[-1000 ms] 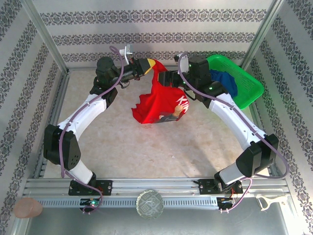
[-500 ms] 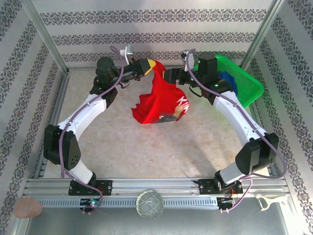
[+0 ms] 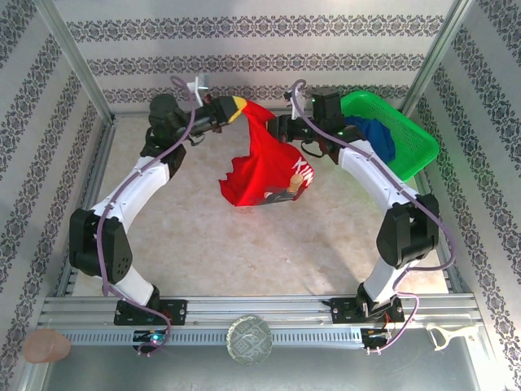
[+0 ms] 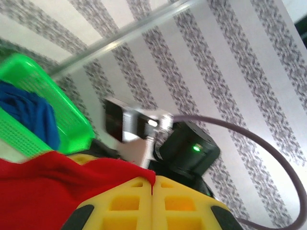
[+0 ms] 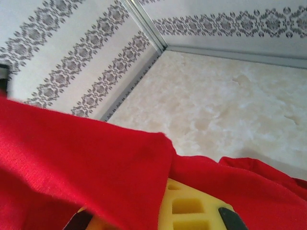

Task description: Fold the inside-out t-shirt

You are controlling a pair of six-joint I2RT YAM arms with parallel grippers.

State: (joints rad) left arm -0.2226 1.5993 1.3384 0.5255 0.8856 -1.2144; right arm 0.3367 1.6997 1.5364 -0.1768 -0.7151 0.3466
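Note:
The inside-out t-shirt (image 3: 267, 167) is bright red with a white print near its lower right. It hangs in the air over the back of the table, its lower folds bunched near the surface. My left gripper (image 3: 237, 106) is shut on the shirt's top corner. In the left wrist view the yellow fingers (image 4: 125, 203) meet with a red edge (image 4: 48, 182) pinched in the seam. My right gripper (image 3: 282, 129) is shut on the cloth just to the right. In the right wrist view red fabric (image 5: 76, 163) drapes over one yellow finger (image 5: 194, 207).
A green basket (image 3: 411, 142) stands at the back right with a dark blue garment (image 3: 376, 134) in it, close behind my right arm. Striped walls and metal frame rails enclose the beige table (image 3: 244, 244). The basket (image 4: 33, 79) also shows in the left wrist view.
The right gripper swung back left to the shirt and closed on the cloth. The left gripper shifted slightly left, pulling the shirt's top corner along.

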